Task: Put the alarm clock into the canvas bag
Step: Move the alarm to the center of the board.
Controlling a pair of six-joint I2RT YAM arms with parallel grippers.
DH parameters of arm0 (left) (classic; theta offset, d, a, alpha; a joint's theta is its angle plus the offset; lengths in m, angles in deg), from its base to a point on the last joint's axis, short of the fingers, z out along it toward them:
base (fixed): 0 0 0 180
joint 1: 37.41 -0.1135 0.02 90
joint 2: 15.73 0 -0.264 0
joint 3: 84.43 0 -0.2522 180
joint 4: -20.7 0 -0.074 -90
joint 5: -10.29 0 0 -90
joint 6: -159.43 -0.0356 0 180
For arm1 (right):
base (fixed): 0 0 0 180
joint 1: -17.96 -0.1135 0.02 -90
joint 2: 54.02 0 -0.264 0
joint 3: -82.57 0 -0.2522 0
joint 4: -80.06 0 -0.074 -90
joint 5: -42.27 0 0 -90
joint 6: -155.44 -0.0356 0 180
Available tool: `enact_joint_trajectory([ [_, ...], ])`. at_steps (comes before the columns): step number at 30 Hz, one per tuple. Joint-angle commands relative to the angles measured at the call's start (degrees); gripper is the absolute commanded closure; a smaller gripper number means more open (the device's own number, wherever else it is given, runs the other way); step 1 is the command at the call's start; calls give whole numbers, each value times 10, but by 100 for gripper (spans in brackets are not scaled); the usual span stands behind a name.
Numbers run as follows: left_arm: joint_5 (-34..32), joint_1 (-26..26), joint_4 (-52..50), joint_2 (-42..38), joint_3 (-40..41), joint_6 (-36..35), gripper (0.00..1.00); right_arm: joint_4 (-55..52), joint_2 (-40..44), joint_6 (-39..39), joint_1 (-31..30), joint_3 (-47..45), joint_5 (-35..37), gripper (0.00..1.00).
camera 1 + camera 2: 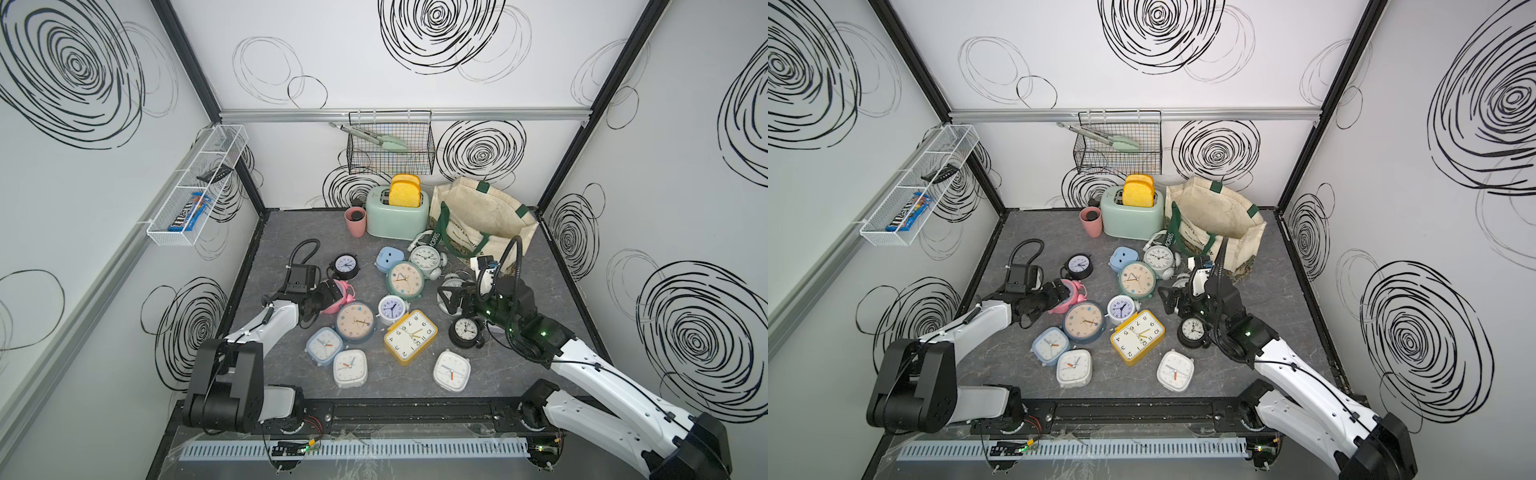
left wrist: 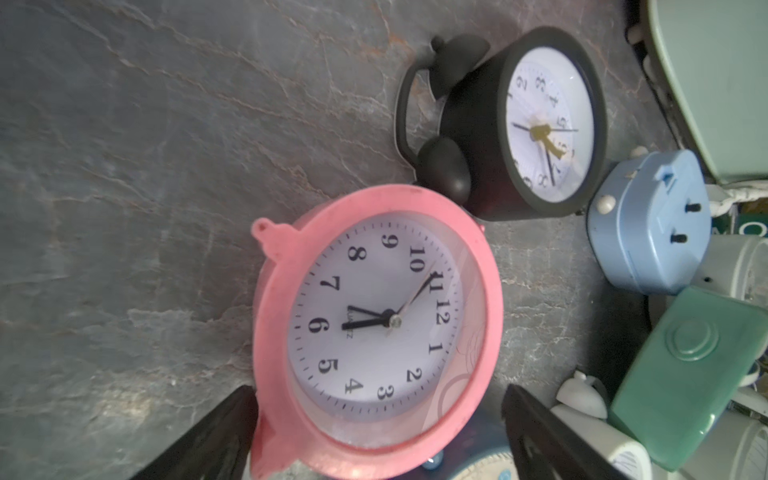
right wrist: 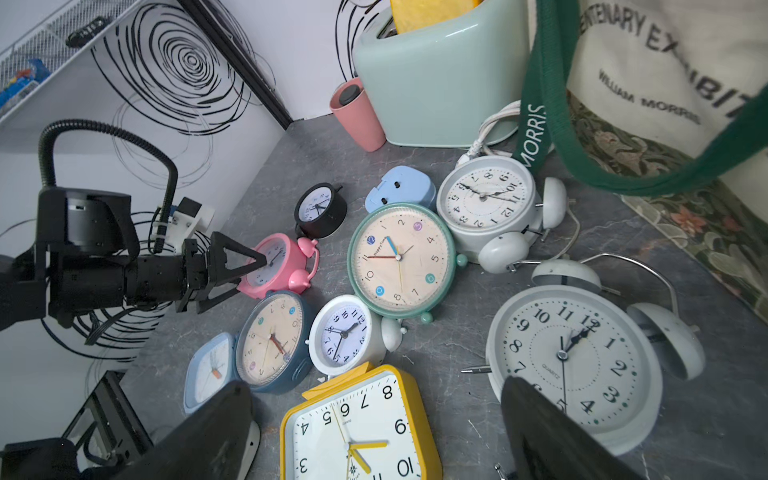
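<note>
Several alarm clocks lie on the grey tabletop. My left gripper (image 1: 328, 291) is open and straddles a pink twin-bell alarm clock (image 2: 376, 324), one finger on each side; the far finger (image 2: 540, 436) stands clear of its rim. From the right wrist view the same pink clock (image 3: 282, 266) sits at the left gripper's tips. My right gripper (image 1: 451, 299) is open, empty, and hovers over a yellow square clock (image 3: 357, 432) and a large white twin-bell clock (image 3: 573, 361). The cream canvas bag (image 1: 482, 216) with green handles stands open at the back right, in both top views.
A mint toaster (image 1: 397, 216) with yellow toast and a pink cup (image 1: 355, 221) stand at the back, left of the bag. A wire basket (image 1: 390, 147) hangs on the back wall, a white mesh shelf (image 1: 197, 187) on the left wall. Clocks crowd the middle.
</note>
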Motion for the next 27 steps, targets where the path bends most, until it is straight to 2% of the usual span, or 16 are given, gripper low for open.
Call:
enact_joint_trajectory([
  [1,24,22,31,15,-25,1,4,26,-8,31,-9,15,6,3],
  [7,34,90,67,28,-41,31,4,50,-32,45,-8,15,-5,3],
  [17,50,171,123,148,-155,76,4,81,-62,38,3,8,-41,3],
  [22,48,187,110,194,-212,49,4,92,-55,25,23,-4,-68,3],
  [27,-8,185,3,144,-234,-54,4,88,-38,30,27,-9,-83,3],
])
